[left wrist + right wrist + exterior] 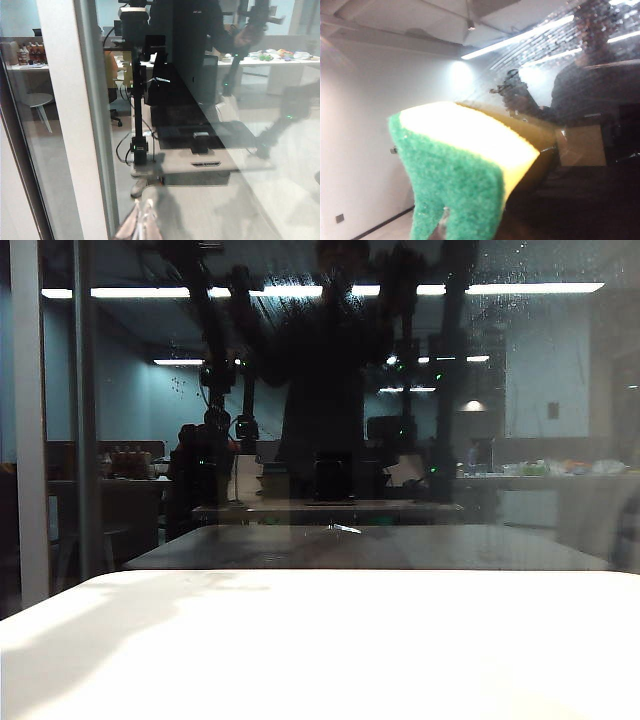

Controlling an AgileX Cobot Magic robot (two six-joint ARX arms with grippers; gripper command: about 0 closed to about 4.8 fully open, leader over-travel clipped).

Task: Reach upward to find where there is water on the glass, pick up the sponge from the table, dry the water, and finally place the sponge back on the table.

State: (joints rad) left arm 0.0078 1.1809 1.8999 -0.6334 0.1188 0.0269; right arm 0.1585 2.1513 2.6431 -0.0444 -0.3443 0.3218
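- Right pincer [445, 225], clamped shut on the sponge [465, 160], should press flat over the water [545, 45], upper right, on the glass [590, 190].
- Left pincer [142, 222], lower centre by the frame: grip unclear.

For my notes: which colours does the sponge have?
Yellow foam with a green scouring layer: the wavy-edged foam sponge shows best in the right wrist view.

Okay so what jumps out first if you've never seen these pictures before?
The yellow and green sponge fills the right wrist view, pinched in the shut right gripper and held up against the glass. Water speckles the pane near the bright ceiling strips. In the exterior view the white table lies bare before the dark reflective window.
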